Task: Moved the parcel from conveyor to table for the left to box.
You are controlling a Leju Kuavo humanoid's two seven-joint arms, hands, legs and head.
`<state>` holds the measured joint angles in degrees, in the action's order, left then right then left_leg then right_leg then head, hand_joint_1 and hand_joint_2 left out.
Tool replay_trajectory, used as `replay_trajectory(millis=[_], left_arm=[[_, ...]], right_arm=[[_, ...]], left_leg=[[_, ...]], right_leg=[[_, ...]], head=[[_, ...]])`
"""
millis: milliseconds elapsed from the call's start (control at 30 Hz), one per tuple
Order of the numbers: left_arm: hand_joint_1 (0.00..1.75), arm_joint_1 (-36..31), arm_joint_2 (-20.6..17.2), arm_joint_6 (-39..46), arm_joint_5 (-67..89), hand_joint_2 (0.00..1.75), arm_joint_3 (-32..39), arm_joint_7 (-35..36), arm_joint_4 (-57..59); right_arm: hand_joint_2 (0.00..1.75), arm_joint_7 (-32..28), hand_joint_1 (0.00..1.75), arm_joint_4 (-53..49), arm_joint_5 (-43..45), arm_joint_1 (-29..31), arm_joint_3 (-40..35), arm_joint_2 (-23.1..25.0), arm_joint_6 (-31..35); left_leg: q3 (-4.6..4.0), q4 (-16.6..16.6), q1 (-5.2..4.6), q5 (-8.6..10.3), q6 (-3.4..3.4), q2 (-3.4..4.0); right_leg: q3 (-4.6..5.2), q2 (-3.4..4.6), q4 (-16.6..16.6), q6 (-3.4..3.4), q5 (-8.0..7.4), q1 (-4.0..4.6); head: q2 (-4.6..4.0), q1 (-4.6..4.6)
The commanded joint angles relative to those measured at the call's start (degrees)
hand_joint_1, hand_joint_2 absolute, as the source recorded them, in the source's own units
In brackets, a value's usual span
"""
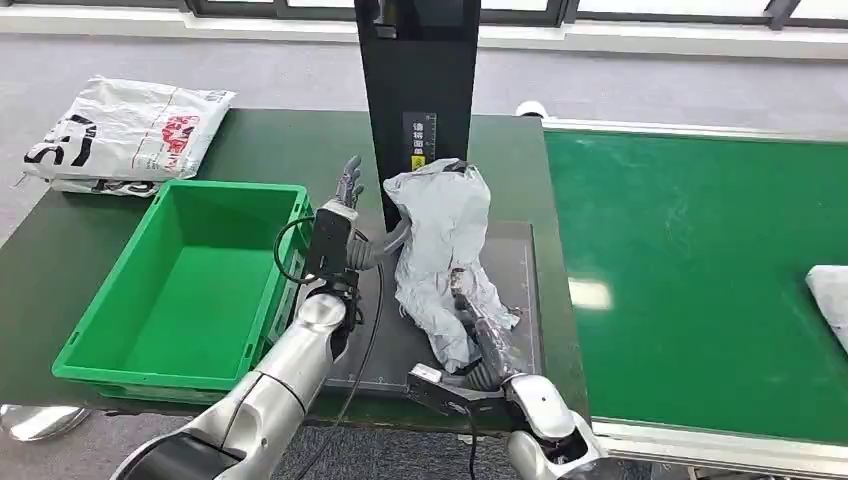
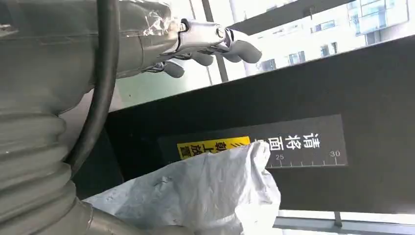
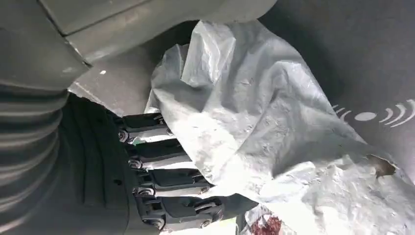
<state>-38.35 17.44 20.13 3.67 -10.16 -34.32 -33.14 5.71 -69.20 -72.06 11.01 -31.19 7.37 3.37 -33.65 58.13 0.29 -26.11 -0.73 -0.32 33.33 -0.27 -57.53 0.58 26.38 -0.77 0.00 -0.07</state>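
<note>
Near the post (image 1: pixel 417 90), the right hand (image 1: pixel 478 330) grips the upright parcel (image 1: pixel 440 250), which could topple before the open-fingered, empty left hand (image 1: pixel 345 195) takes hold.

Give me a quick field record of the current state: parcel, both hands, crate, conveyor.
parcel: grey poly mailer, crumpled, standing up against the black scanner post on the dark pad
right hand: right hand grips the mailer's lower part
left hand: left hand raised beside the mailer, fingers apart, holding nothing
crate: green crate holds nothing
conveyor: green conveyor belt carries another white parcel at the far right edge
table: white printed bag behind the crate
</note>
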Motion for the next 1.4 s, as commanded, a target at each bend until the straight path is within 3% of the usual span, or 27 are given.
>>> replay_trajectory(millis=[33, 133, 200, 367, 467, 533, 567, 700, 733, 800, 833, 1033, 1200, 1400], left_arm=[[0.00, -2.18, 0.27, 2.55, -2.51, 1.75, 5.12, -2.78, 1.10], [0.00, -1.33, 0.55, 4.65, -2.37, 1.75, 4.71, -4.98, -0.91], [0.00, -0.34, 0.83, 6.56, -2.62, 1.75, 4.24, -5.68, -2.68], [0.00, 2.64, -0.05, 15.05, 2.48, 1.75, -3.10, -5.68, -7.20], [0.00, 5.38, -0.77, 19.87, 4.97, 1.75, -3.80, -5.68, -10.47], [0.00, 6.80, -0.90, 19.87, 3.25, 1.75, -3.16, -5.68, -11.68], [0.00, 6.96, -1.22, 19.19, 1.68, 1.75, -3.44, -5.68, -10.61], [0.00, 7.43, -2.45, 16.00, -0.39, 1.75, -5.14, -5.68, -8.57], [0.00, 6.57, -2.96, 11.46, -0.11, 1.75, -7.00, -5.68, -5.05], [0.00, 6.97, -3.57, 12.22, 3.03, 1.75, -9.05, -5.68, -4.27], [0.00, 6.08, -4.04, 8.05, 5.06, 1.75, -11.63, -5.15, -0.29], [0.00, 5.21, -6.26, -5.63, 21.64, 1.75, -21.83, 3.97, 7.45], [0.00, 5.38, -7.45, -18.12, 34.62, 1.75, -30.16, 6.71, 11.27], [0.00, 4.24, -7.44, -21.61, 38.18, 1.75, -32.19, 8.06, 12.57]], right_arm=[[1.75, 0.14, 0.00, -7.79, -0.95, -1.38, 3.50, -1.42, 0.70], [1.75, -0.98, 0.00, -14.89, -0.17, -3.37, 8.04, -0.36, 6.49], [1.75, -4.80, 0.00, -18.49, 4.85, -4.86, 12.36, 1.40, 12.81], [1.75, -22.93, 0.00, -18.56, 31.59, -8.05, 17.49, 0.95, 29.33], [1.75, -32.76, 0.00, -14.08, 48.44, -7.34, 18.29, 0.61, 28.50], [1.75, -35.53, 0.00, -12.31, 53.20, -6.59, 19.08, 1.11, 27.73], [1.75, -36.19, 0.00, -11.81, 58.76, -6.09, 19.43, 1.16, 24.12], [1.75, -36.24, 0.00, -8.72, 64.22, -3.97, 20.65, 0.98, 21.79], [1.75, -36.54, 0.00, -7.91, 64.91, -3.63, 21.19, 1.10, 21.98], [1.75, -36.57, 0.00, -6.33, 66.43, -3.02, 21.48, 0.73, 20.38], [1.75, -36.55, 0.00, -5.59, 67.32, -2.79, 21.84, 0.82, 19.84], [1.75, -35.67, 0.00, -2.92, 66.85, -0.26, 21.73, 0.94, 16.66], [1.75, -33.13, 0.00, -3.95, 64.11, 0.02, 22.50, 1.53, 14.34], [1.75, -32.24, 0.00, -4.78, 63.26, -0.58, 23.50, 1.68, 13.51]], left_leg=[[-0.04, -0.01, 0.00, 0.02, 0.02, -0.01], [-0.01, -0.02, 0.01, 0.02, 0.02, -0.02], [-0.09, 0.02, -0.04, 0.02, 0.01, -0.05], [0.06, -0.08, 0.00, 0.02, 0.02, -0.08], [0.13, -0.12, 0.00, 0.01, 0.02, -0.04], [0.21, -0.22, -0.01, 0.03, 0.03, 0.10], [0.11, -0.11, -0.03, 0.00, 0.03, 0.12], [0.15, -0.12, -0.05, 0.00, 0.02, 0.11], [0.17, -0.17, -0.03, 0.03, 0.02, 0.14], [0.22, -0.24, -0.03, 0.06, 0.03, 0.14], [0.22, -0.21, -0.03, 0.04, 0.03, 0.17], [0.32, -0.29, -0.04, 0.05, 0.03, 0.20], [0.21, -0.18, -0.06, 0.00, 0.00, 0.24], [0.16, -0.17, -0.01, 0.03, 0.00, 0.13]], right_leg=[[0.03, -0.02, 0.02, -0.02, -0.02, 0.01], [0.00, -0.03, 0.04, -0.04, -0.01, 0.02], [0.10, -0.05, -0.04, -0.01, 0.01, -0.03], [-0.09, -0.09, 0.12, -0.03, 0.00, 0.01], [-0.15, -0.04, 0.15, -0.01, -0.02, 0.00], [-0.21, 0.09, 0.27, -0.02, -0.09, 0.00], [-0.08, 0.13, 0.14, -0.02, -0.06, -0.02], [-0.09, 0.14, 0.12, -0.03, -0.04, -0.03], [-0.11, 0.17, 0.19, -0.04, -0.09, -0.01], [-0.16, 0.16, 0.24, -0.05, -0.12, -0.01], [-0.17, 0.18, 0.23, -0.03, -0.11, 0.00], [-0.26, 0.21, 0.30, -0.04, -0.12, -0.03], [-0.12, 0.26, 0.16, -0.05, -0.07, -0.04], [-0.11, 0.14, 0.19, -0.06, -0.08, 0.02]], head=[[0.00, 0.00], [0.00, 0.00], [0.00, 0.00], [0.00, 0.00], [0.00, 0.00], [0.00, 0.00], [0.00, 0.00], [0.00, 0.00], [0.00, 0.00], [0.00, 0.00], [0.00, 0.00], [0.00, 0.00], [0.00, 0.00], [0.00, 0.00]])
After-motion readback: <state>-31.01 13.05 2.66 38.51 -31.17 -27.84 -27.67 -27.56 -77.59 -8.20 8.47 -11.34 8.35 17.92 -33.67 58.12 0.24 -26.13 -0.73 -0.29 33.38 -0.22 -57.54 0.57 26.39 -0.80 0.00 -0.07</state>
